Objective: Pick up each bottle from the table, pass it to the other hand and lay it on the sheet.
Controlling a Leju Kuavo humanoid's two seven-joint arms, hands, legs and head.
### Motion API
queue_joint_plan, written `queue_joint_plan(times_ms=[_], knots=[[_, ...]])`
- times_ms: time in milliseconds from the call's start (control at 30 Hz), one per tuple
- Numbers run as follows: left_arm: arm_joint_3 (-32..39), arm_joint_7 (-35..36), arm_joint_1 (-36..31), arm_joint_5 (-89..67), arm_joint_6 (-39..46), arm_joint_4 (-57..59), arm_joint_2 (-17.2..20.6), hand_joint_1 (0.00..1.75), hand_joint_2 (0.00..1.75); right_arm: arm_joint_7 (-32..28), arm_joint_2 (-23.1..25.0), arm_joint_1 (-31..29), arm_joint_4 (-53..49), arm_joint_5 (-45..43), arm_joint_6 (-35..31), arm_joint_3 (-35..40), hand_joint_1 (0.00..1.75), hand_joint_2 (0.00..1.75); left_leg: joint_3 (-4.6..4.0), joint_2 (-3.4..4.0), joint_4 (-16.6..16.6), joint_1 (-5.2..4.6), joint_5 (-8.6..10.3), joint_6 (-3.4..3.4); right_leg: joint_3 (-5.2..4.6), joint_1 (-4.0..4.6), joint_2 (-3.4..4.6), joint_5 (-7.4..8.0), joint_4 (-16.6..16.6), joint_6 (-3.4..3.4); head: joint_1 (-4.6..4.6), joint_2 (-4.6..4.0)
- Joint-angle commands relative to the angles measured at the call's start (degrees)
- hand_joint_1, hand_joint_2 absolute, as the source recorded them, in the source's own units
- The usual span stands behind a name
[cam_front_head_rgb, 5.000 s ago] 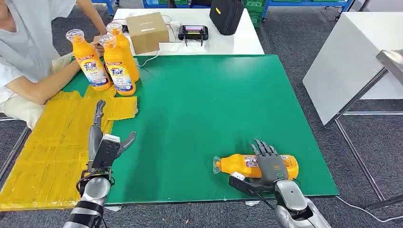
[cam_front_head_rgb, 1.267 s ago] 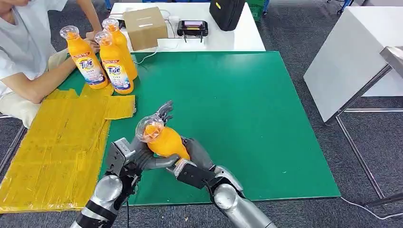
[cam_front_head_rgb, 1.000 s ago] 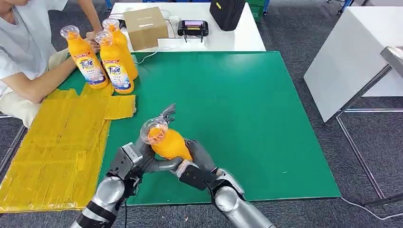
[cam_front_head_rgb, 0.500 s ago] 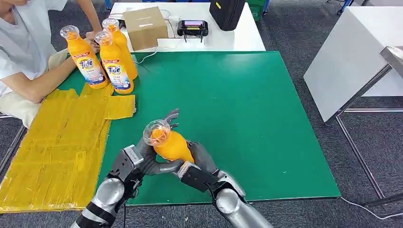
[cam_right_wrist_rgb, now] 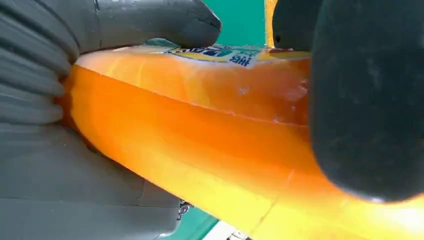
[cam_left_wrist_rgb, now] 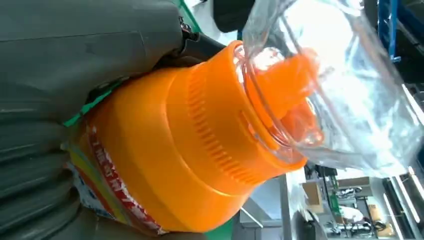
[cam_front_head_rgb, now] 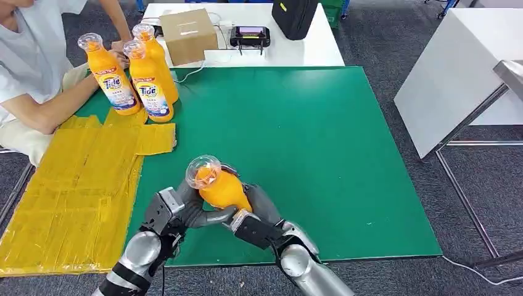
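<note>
The yellow sheet (cam_front_head_rgb: 68,185) lies on the robot's left of the green table (cam_front_head_rgb: 296,135). Above the table's near edge, the bottle (cam_front_head_rgb: 219,185) tilts cap-up, gripped by both the left hand (cam_front_head_rgb: 185,206) and right hand (cam_front_head_rgb: 259,206); the left is nearer the sheet.

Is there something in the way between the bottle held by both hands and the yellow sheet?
Nothing visible. The bottle is above the green mat, and the yellow sheet beside it is bare there; three bottles stand at its far end.

cardboard box (cam_front_head_rgb: 189,36), black bag (cam_front_head_rgb: 295,17), handheld controller (cam_front_head_rgb: 250,37) on white table (cam_front_head_rgb: 308,52); person (cam_front_head_rgb: 31,68) seated far left.
</note>
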Motion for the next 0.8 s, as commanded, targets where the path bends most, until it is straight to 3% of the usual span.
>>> queue_joint_plan(times_ms=[33, 67, 167, 267, 667, 700, 733, 800], knots=[[-0.28, 0.01, -0.69, -1.96, 3.41, 2.29, -0.88, 1.75, 1.75, -0.66, -0.89, -0.43, -1.98, -1.04, -2.74, -1.48, 0.8, 1.75, 0.17, -0.11, -0.01, 0.03, -0.07, -0.06, 0.19, -0.01, 0.12, -0.08, -0.02, -0.07, 0.02, 0.0], [0.59, -0.52, -0.36, -6.46, 9.69, 0.73, -0.9, 1.75, 1.75, -1.39, -1.08, 1.7, -5.81, -1.99, -4.87, -3.2, 0.0, 1.75, 0.24, -0.13, 0.02, 0.05, -0.12, -0.08, 0.26, 0.01, 0.16, -0.12, 0.01, -0.1, 0.0, 0.0], [2.54, 1.04, -1.77, -16.44, 20.96, -0.15, -0.82, 1.75, 1.75, -2.11, -1.81, 5.45, -14.5, -5.16, -6.95, -6.51, 0.0, 1.75, 0.19, -0.23, 0.09, 0.06, -0.16, -0.1, 0.25, 0.01, 0.09, -0.2, 0.07, -0.11, 0.02, 0.0], [4.83, 1.56, -3.21, -19.28, 24.5, 1.28, -0.09, 1.75, 1.75, -2.52, -3.22, 8.08, -21.46, -6.11, -7.89, -7.95, 0.0, 1.75, 0.05, -0.2, 0.04, 0.02, -0.07, -0.07, 0.11, -0.01, 0.03, -0.11, 0.05, -0.08, 0.02, 0.0], [4.79, 1.36, -2.92, -19.46, 24.65, 1.38, -0.27, 1.75, 1.75, -3.09, -3.06, 8.08, -21.01, -5.73, -8.41, -8.0, 0.0, 1.75, 0.17, -0.13, 0.02, 0.07, -0.11, -0.09, 0.18, 0.02, 0.13, -0.11, -0.01, -0.09, 0.0, 0.0], [5.37, 1.55, -3.06, -25.5, 29.81, 1.63, -0.43, 1.75, 1.75, -3.63, -3.31, 8.31, -21.42, -4.67, -9.61, -8.11, 0.0, 1.75, 0.28, -0.18, 0.06, 0.08, -0.17, -0.12, 0.3, 0.03, 0.17, -0.19, 0.03, -0.13, 0.0, 0.0], [5.9, 2.51, -3.62, -30.93, 34.16, 1.73, -0.37, 1.75, 1.75, -3.95, -3.93, 9.23, -23.0, -2.03, -12.53, -8.86, 0.0, 0.0, 0.17, -0.13, 0.04, 0.06, -0.12, -0.09, 0.18, 0.02, 0.15, -0.12, 0.01, -0.1, 0.02, 0.0], [7.13, 6.26, -4.91, -42.91, 40.22, 2.56, 0.01, 1.75, 1.75, -3.35, -4.49, 10.81, -25.97, -3.36, -12.76, -10.59, 0.0, 0.0, 0.11, -0.17, 0.0, 0.05, -0.07, -0.07, 0.13, 0.01, 0.06, -0.09, -0.01, -0.08, 0.02, 0.0]])
